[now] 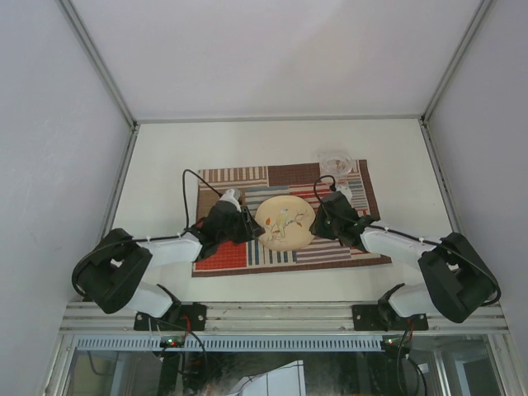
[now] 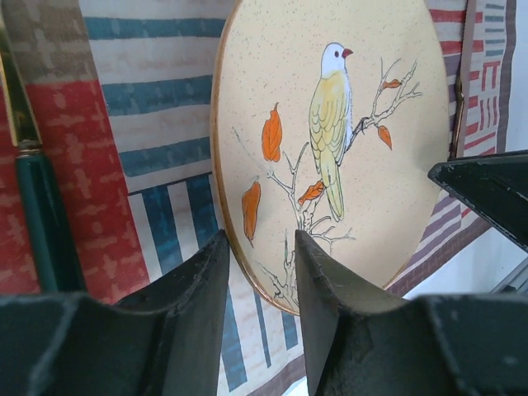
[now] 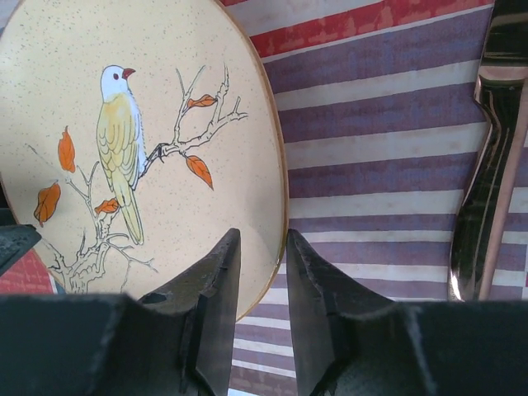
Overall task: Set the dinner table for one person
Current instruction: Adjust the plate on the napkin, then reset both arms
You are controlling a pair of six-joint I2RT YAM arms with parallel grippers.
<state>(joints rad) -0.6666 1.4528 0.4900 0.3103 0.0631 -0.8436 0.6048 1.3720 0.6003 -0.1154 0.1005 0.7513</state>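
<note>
A cream plate (image 1: pixel 285 223) painted with a bird on a branch lies on the striped patchwork placemat (image 1: pixel 239 176) in the middle of the white dinner table (image 1: pixel 247 148). My left gripper (image 1: pixel 247 224) is at the plate's left rim. In the left wrist view its fingers (image 2: pixel 261 239) stand open astride the rim of the plate (image 2: pixel 346 124), with a gap on both sides. My right gripper (image 1: pixel 318 221) is at the right rim. Its fingers (image 3: pixel 261 235) are also open astride the plate's (image 3: pixel 165 107) edge and hold nothing.
A clear glass (image 1: pixel 336 159) stands at the placemat's far right corner. A green-handled utensil (image 2: pixel 37 214) lies on the mat left of the plate, and a shiny metal utensil (image 3: pixel 487 165) lies to the plate's right. Aluminium rails edge the table.
</note>
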